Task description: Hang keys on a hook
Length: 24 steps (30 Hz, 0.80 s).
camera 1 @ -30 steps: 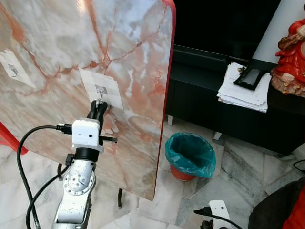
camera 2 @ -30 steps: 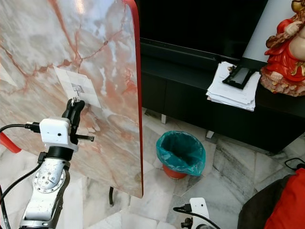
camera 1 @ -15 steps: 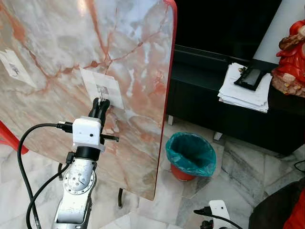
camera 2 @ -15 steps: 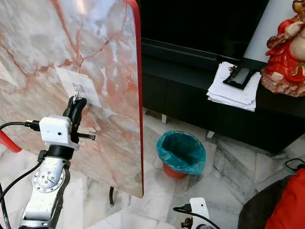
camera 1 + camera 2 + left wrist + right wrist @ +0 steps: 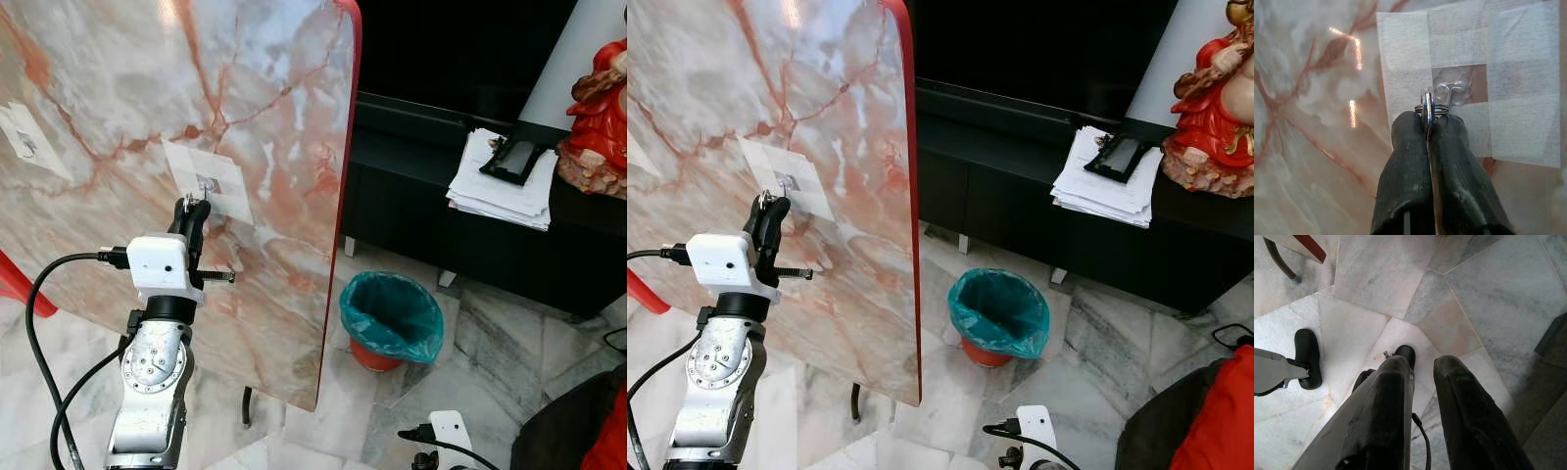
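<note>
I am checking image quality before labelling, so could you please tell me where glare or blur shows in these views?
Left eye view: a bright glare patch at the top of the marble panel. Left wrist view: streaks of reflected light on the marble; the key ring and clear hook are sharp, the left gripper fingers softer near the camera. Right wrist view: evenly lit floor, right gripper slightly blurred.
</note>
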### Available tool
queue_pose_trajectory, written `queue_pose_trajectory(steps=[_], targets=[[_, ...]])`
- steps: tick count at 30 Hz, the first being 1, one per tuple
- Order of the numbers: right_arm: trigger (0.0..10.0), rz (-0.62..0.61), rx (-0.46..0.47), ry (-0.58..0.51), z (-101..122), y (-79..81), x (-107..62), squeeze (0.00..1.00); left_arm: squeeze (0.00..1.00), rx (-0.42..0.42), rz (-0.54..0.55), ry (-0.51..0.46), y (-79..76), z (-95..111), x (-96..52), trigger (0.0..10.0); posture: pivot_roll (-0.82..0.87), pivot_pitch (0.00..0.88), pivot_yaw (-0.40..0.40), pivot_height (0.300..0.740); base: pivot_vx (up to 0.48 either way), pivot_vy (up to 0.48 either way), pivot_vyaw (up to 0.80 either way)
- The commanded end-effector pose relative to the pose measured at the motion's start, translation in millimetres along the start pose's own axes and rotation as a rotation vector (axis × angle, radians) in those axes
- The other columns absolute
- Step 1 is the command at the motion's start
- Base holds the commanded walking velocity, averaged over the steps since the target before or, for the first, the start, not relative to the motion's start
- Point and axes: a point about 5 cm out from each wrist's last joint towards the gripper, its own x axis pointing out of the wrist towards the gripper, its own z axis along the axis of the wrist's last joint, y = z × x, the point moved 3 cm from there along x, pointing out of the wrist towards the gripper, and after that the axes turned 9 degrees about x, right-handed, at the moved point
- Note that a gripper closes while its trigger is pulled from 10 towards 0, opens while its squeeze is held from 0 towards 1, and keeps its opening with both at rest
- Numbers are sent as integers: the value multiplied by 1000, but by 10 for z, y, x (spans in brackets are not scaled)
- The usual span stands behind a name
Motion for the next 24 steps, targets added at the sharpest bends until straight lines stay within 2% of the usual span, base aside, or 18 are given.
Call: queue_pose_trajectory(steps=[1, 8, 24], targets=[[10000, -5, -7, 7, -16, -21, -4, 0, 0, -16, 12, 9, 41, 1, 27, 10000, 3, 107, -39, 740, 0, 0, 0], [10000, -6, -11, 9, -19, -23, -5, 0, 0, -60, -147, 74, -213, -110, -67, 10000, 4, 107, -39, 740, 0, 0, 0], [10000, -6, -8, 7, -14, -20, -4, 0, 0, -29, -157, 82, -210, -117, -71, 10000, 4, 107, -38, 740, 0, 0, 0]])
